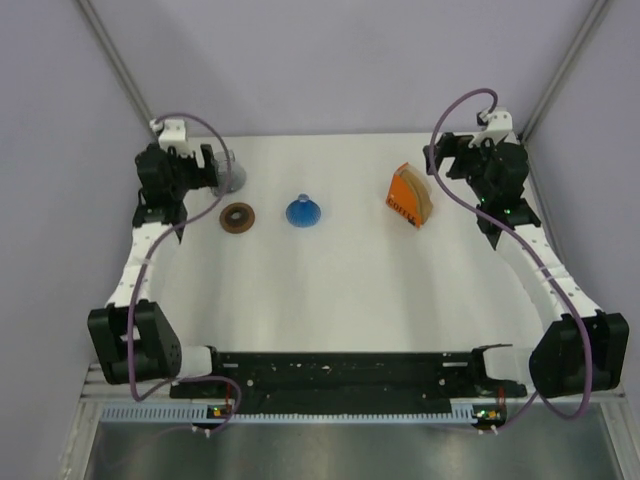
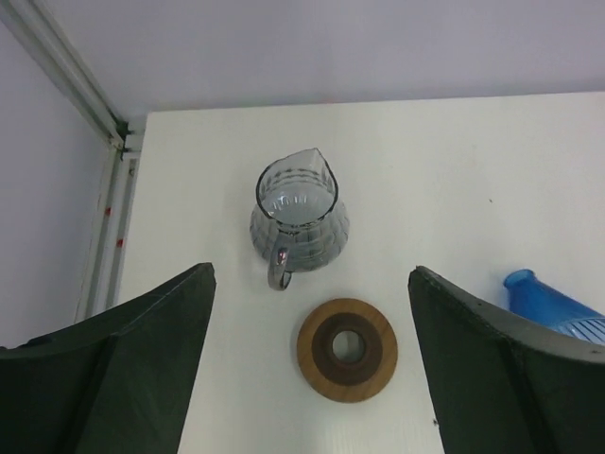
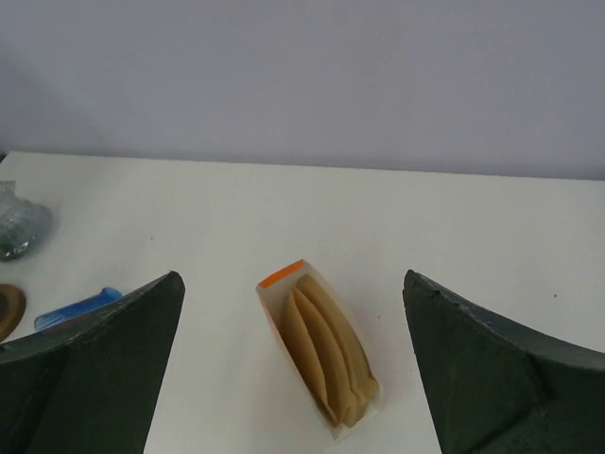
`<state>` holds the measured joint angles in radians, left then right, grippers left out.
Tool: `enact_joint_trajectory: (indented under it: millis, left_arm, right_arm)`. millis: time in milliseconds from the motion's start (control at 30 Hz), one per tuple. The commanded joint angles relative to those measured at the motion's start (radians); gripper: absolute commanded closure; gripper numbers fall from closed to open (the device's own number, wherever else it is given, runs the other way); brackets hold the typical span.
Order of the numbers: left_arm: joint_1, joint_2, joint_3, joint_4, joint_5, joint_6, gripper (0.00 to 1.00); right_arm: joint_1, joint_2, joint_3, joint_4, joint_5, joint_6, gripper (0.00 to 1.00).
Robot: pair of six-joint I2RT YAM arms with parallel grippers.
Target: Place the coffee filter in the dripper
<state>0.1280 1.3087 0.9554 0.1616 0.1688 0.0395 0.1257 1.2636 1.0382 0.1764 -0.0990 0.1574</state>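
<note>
Dripper point(image 1: 303, 212) near the middle of white table point(image 1: 340, 290), between brown ring point(image 1: 238, 217) and orange packet point(image 1: 408, 197) — apart from both. Tucked inside the open packet with other tan filters, coffee filter point(image 3: 326, 355), just ahead of right gripper point(image 3: 291, 276); jaws wide, empty. Likewise spread wide and gripping nothing, left gripper point(image 2: 312, 279), above grey cup point(image 2: 298, 222) and ring — 2 empty grippers.

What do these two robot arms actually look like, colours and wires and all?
The left arm and right arm have slim white links between chunky black joint housings. A mauve cable loops along each. The gripper fingers are dark, broad and taper to an angular tip.
</note>
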Motion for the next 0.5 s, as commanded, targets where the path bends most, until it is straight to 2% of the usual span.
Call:
enact_joint_trajectory:
  millis: [0, 67, 167, 367, 467]
  left_arm:
    - [0.004, 0.194, 0.416, -0.515, 0.054, -0.036, 0.15]
    - [0.004, 0.334, 0.627, -0.659, 0.019, -0.099, 0.24]
    - [0.004, 0.531, 0.898, -0.799, -0.049, -0.127, 0.25]
    - [0.004, 0.829, 1.222, -0.893, -0.193, -0.115, 0.24]
    - [0.002, 0.918, 1.321, -0.906, -0.183, -0.113, 0.25]
  right_arm:
    - [0.02, 0.01, 0.048, -0.118, -0.085, 0.004, 0.01]
    - [0.022, 0.002, 0.039, -0.123, -0.082, 0.004, 0.01]
    - [0.022, -0.004, 0.03, -0.138, -0.073, -0.021, 0.01]
    - [0.022, -0.01, 0.003, -0.17, -0.068, -0.067, 0.01]
    - [0.022, -0.012, -0.015, -0.175, -0.074, -0.071, 0.01]
